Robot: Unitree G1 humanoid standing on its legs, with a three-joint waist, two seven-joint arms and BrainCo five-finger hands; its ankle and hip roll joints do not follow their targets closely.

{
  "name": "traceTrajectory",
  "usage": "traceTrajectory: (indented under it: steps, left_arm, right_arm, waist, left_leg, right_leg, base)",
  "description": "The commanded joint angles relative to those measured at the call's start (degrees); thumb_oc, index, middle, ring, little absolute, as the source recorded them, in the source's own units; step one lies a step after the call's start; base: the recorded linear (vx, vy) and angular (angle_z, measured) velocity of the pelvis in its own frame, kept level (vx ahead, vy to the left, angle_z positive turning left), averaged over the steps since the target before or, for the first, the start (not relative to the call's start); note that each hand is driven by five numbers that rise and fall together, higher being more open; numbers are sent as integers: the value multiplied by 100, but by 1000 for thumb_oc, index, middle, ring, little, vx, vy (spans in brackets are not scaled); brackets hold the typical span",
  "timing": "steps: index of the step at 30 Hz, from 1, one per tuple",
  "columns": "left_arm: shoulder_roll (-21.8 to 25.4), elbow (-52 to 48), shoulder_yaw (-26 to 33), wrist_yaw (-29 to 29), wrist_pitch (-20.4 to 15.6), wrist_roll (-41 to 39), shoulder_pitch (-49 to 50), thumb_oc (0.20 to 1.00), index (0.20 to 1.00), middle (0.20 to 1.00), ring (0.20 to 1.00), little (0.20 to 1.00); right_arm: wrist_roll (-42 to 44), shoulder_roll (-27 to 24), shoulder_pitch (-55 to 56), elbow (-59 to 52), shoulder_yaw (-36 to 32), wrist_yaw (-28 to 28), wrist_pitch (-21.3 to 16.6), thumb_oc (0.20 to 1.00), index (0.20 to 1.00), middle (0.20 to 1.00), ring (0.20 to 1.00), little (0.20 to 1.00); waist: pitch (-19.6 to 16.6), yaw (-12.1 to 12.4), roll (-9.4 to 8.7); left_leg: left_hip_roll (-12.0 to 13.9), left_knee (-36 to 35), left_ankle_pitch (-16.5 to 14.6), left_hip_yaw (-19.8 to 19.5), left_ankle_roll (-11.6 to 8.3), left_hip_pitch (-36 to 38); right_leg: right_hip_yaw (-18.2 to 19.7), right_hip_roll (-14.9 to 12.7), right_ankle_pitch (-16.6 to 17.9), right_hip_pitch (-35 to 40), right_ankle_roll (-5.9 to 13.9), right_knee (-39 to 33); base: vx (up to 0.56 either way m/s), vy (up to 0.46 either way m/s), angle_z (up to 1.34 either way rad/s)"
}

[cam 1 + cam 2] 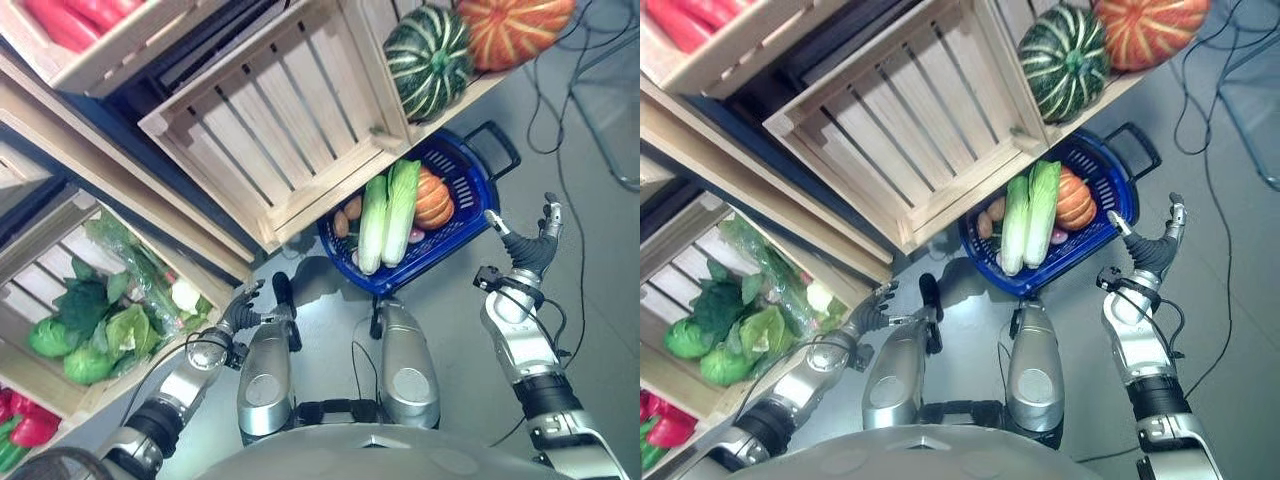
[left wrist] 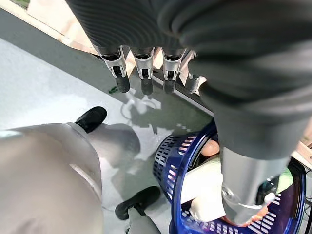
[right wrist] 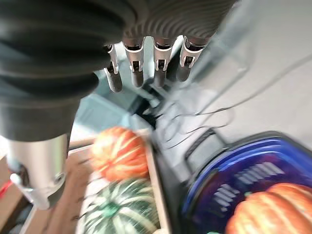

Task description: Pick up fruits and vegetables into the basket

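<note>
- Two hands hang empty: left hand loose-fingered by the greens crate, right hand splayed beside the blue basket.
- Basket on the floor holds bok choy and a small pumpkin.
- Judgement: reach the right hand up to the striped squash at its shelf edge, gripping wide.

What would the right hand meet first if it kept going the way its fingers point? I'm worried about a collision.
Judging by its wrist view, the right hand, fingers straight, points over grey floor toward the wooden crate edge holding the orange striped pumpkin. That pumpkin looks likeliest, though depth is unclear.
</note>
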Motion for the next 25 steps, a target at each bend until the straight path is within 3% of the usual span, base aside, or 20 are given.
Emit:
traceTrajectory:
  steps: [1,6,11,14,18,20,23,25]
  left_arm:
    - [-118,338,97,-427,-238,333,474,1000,1000,1000,1000,1000]
    - [-326,942,167,-765,-156,398,378,1000,1000,1000,1000,1000]
    - [-670,1948,272,-1144,-20,329,-11,1000,1000,1000,1000,1000]
    - [-851,2421,367,-1414,36,31,-161,1000,1000,1000,1000,1000]
    - [-1161,3215,529,-1837,-6,-479,-337,1000,1000,1000,1000,1000]
    - [-1272,3431,593,-2042,-19,-598,-391,1000,1000,1000,1000,1000]
    - [-1433,3704,675,-2128,120,-724,-445,1000,1000,1000,1000,1000]
    - [-1500,3887,724,-2120,230,-611,-456,1000,1000,1000,1000,1000]
  right_arm:
    - [-432,-235,210,-70,287,974,175,1000,1000,1000,1000,1000]
    - [201,-90,320,398,807,2363,630,1000,1000,1000,1000,1000]
    - [376,448,244,1769,1646,3881,1529,1000,1000,1000,1000,1000]
    - [234,689,115,2670,1900,4422,1739,1000,1000,1000,1000,1000]
    - [465,1038,-80,4097,1982,4839,1666,1000,1000,1000,1000,1000]
    - [543,1156,-146,4503,1965,5015,1657,1000,1000,1000,1000,1000]
    - [869,1323,-170,5028,1831,5549,1954,1000,1000,1000,1000,1000]
    - [999,1371,-175,5204,1734,5511,1968,1000,1000,1000,1000,1000]
  waist:
    - [-856,-30,-42]
    - [-1244,11,-129]
    - [-1646,152,-197]
    - [-1762,249,-206]
    - [-1921,361,-169]
    - [-1977,391,-148]
    - [-2078,414,-113]
    - [-2137,412,-102]
  left_leg:
    - [-79,102,-410,112,117,212]
    - [-54,-49,-427,159,117,510]
    - [-71,-334,-360,114,79,857]
    - [-103,-384,-362,85,89,991]
    - [-150,-420,-401,66,127,1157]
    - [-163,-449,-411,64,129,1232]
    - [-188,-467,-445,48,146,1322]
    - [-210,-479,-466,55,162,1387]
  right_leg:
    - [-113,-45,-194,352,318,124]
    - [-158,-50,-154,654,326,-61]
    - [-344,-44,-77,1115,311,-405]
    - [-448,-54,-39,1301,290,-553]
    - [-547,-52,-38,1525,241,-681]
    - [-585,-46,-41,1618,226,-734]
    - [-618,-33,-64,1725,193,-783]
    - [-634,-18,-82,1792,183,-803]
  base:
    - [125,26,-8]
    - [78,13,-1]
    - [22,22,3]
    - [-27,27,10]
    - [12,34,7]
    - [18,41,7]
    - [17,41,12]
    - [13,16,2]
